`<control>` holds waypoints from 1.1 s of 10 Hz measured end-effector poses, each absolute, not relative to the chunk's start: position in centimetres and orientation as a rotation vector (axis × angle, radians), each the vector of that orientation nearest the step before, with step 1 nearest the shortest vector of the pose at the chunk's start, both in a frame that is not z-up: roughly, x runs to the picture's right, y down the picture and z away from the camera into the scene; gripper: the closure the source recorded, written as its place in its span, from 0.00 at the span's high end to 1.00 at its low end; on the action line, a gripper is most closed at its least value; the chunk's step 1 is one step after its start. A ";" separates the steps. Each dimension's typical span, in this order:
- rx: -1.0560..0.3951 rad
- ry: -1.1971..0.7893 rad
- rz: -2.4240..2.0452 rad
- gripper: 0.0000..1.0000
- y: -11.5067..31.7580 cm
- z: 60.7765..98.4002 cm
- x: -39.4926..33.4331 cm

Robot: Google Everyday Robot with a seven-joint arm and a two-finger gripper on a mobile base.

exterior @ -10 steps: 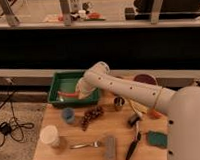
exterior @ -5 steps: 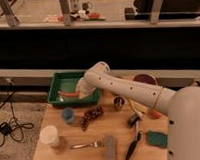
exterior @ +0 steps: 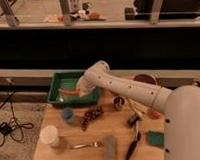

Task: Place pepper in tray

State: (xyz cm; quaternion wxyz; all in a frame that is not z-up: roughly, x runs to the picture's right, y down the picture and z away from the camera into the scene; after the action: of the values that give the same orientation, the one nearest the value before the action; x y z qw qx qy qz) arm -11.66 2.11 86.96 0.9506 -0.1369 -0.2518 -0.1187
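Note:
The green tray (exterior: 57, 79) stands at the back left of the wooden table. My gripper holds the pepper (exterior: 68, 91), slim and orange-red, above the tray's floor. My gripper (exterior: 83, 91) reaches down into the tray from the right, at the pepper's right end. The white wrist hides most of it, but its fingers are closed on the pepper.
In front of the tray stand a blue cup (exterior: 68, 115), dark grapes (exterior: 92, 115) and a small metal cup (exterior: 118, 102). Nearer the front are a white cup (exterior: 49, 135), a fork (exterior: 86, 144), a grey block (exterior: 110, 147), a black tool (exterior: 133, 144) and a green sponge (exterior: 156, 138). A brown bowl (exterior: 145, 79) sits at the back right.

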 end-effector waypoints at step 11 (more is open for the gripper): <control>-0.266 -0.494 -0.219 0.65 0.3 89.4 -11.5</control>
State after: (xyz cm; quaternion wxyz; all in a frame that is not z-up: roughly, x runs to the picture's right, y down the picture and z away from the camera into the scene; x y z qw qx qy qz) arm -11.55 0.35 89.38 0.9550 -0.1312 -0.2432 -0.1077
